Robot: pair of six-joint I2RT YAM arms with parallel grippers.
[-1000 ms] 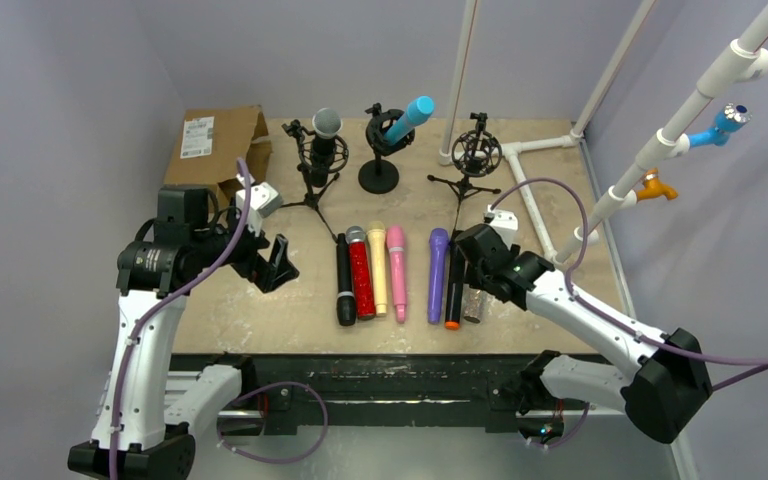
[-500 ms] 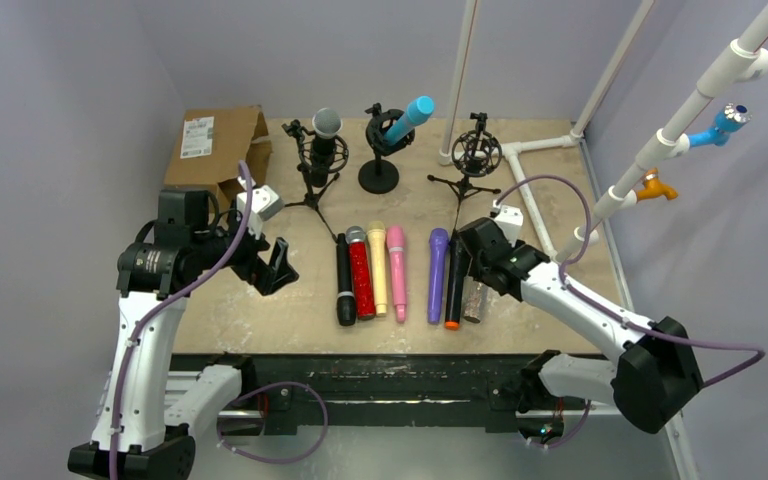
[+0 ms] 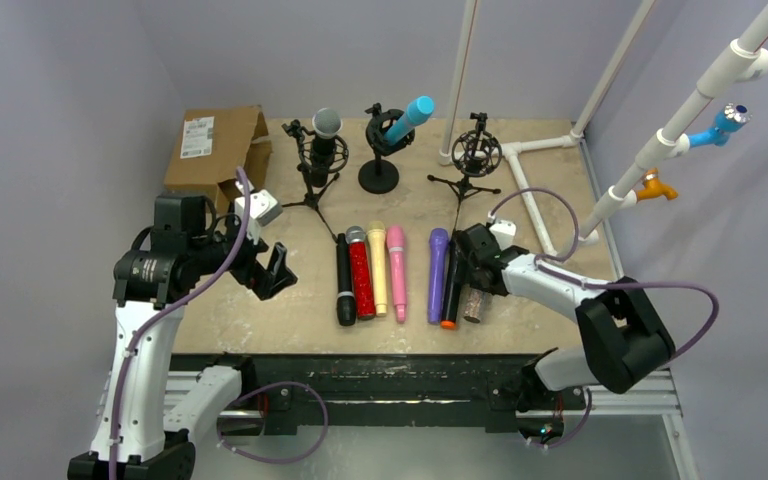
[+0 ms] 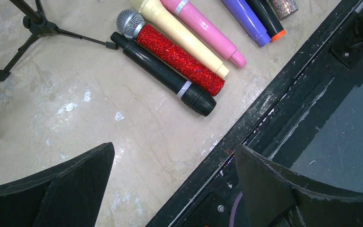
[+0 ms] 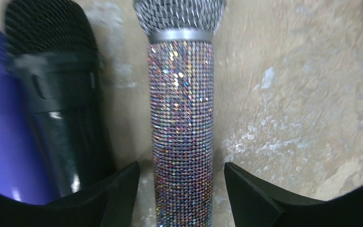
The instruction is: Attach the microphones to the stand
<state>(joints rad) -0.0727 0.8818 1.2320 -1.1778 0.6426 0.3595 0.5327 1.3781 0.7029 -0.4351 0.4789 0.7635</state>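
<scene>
Top view: a row of microphones [image 3: 361, 280] lies on the tabletop [image 3: 260, 310], and two more sit in stands [image 3: 378, 175] behind. The left tool [image 3: 278, 270] hangs wide open, left of the row.
Left wrist: it holds nothing.
Right wrist: the right tool [image 5: 182, 168] is open, its fingers [image 5: 118, 189] straddling the silver microphone [image 5: 182, 109] with narrow gaps.

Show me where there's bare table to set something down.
Bare: near-left table, between the left tool and the microphone row; and right of the glittery silver microphone, under the right arm. Crowded: that row and the stands behind.
</scene>
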